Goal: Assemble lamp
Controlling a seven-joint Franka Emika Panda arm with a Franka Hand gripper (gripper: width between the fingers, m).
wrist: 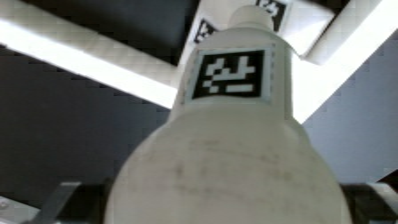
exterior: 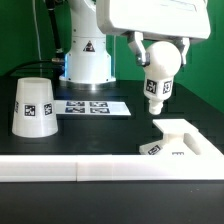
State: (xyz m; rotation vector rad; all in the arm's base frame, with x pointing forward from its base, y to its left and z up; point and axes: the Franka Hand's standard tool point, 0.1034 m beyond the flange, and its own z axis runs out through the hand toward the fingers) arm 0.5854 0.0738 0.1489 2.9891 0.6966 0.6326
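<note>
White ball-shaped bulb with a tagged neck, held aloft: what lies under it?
Beneath the matte white bulb, not touching it, sits the low white pyramid-like base on the black table. In the wrist view the bulb itself covers the base's middle, so any socket is hidden.

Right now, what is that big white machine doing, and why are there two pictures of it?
It is a robot arm with a two-finger hand. One picture comes from a camera standing off the arm; the other from a camera on its wrist, looking along what it holds. The hand grips a matte white ball-shaped bulb on a short neck, neck down, in the air above a low white pyramid-like base. On the black table also sit a white tapered cup-shaped shade and a thin flat white marker board with printed squares.
</note>
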